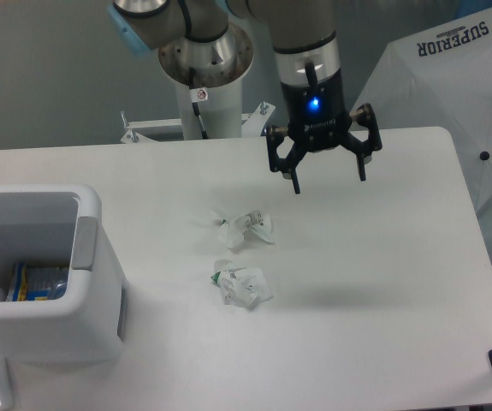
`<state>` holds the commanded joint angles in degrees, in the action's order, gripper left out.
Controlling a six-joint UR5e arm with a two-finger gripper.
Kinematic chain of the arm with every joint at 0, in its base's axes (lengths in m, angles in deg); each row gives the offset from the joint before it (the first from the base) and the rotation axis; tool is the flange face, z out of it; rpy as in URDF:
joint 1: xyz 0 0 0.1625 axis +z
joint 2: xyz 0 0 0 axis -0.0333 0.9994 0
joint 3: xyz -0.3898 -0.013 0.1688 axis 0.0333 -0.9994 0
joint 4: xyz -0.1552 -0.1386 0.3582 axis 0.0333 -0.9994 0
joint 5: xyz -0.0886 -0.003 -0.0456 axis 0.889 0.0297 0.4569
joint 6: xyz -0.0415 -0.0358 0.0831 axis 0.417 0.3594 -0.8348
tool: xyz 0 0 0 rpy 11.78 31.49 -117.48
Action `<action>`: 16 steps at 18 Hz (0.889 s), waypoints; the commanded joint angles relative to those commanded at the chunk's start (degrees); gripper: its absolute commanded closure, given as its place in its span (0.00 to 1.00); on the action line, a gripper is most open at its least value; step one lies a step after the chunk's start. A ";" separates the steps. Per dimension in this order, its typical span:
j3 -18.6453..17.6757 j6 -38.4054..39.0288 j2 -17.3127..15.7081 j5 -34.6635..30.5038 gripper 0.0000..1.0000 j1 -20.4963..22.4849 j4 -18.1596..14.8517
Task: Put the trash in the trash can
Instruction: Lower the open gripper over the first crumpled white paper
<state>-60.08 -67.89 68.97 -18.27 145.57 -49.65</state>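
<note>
Two trash wrappers [245, 229] [242, 285] lie on counter [382, 274], one trash can [44, 278] at left, pincer [328, 181] spread wide, empty, above

We count two crumpled wrappers [246, 228] [242, 285] on the table. One bin [91, 257], and one gripper [328, 182] overhead.

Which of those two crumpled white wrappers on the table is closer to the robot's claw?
The farther crumpled white wrapper, lying nearer the open black gripper; the other wrapper sits closer to the camera.
</note>
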 joint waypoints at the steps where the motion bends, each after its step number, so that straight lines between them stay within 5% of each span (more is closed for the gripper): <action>1: -0.35 0.00 0.18 0.00 0.00 -0.09 0.00; 11: -5.80 -0.18 1.23 -0.44 0.00 -2.28 -0.26; 16: -8.00 -6.14 0.62 -0.44 0.00 -3.16 -0.79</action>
<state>-68.08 -74.03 69.59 -18.71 142.41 -50.44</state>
